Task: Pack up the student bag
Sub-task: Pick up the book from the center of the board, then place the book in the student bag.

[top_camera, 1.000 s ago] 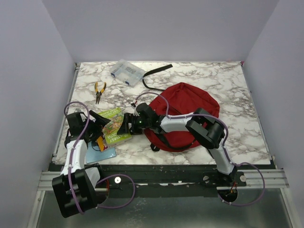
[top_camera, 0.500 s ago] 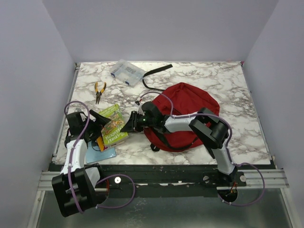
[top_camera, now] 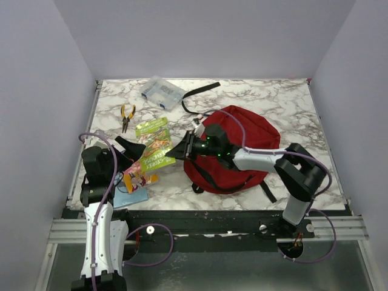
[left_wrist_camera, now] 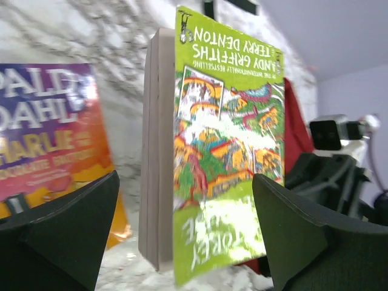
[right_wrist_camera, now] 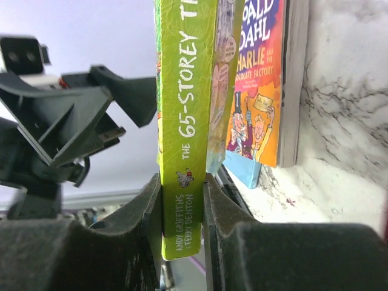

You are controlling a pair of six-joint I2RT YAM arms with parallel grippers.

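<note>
Right gripper [right_wrist_camera: 182,182] clamped on the spine of a green paperback [right_wrist_camera: 185,109], held just left of the student bag [top_camera: 260,130], which lies right of centre on the marble table [top_camera: 315,121]. Left gripper [left_wrist_camera: 185,182] stands wide apart, holding nothing, facing the paperback's cover. A purple-orange book [left_wrist_camera: 48,139] lies at near left.

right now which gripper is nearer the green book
Right. The right gripper is clamped on the spine of the green book, holding it up in the air. The left gripper stands open just on the book's other side, facing its cover, and appears clear of it.
</note>
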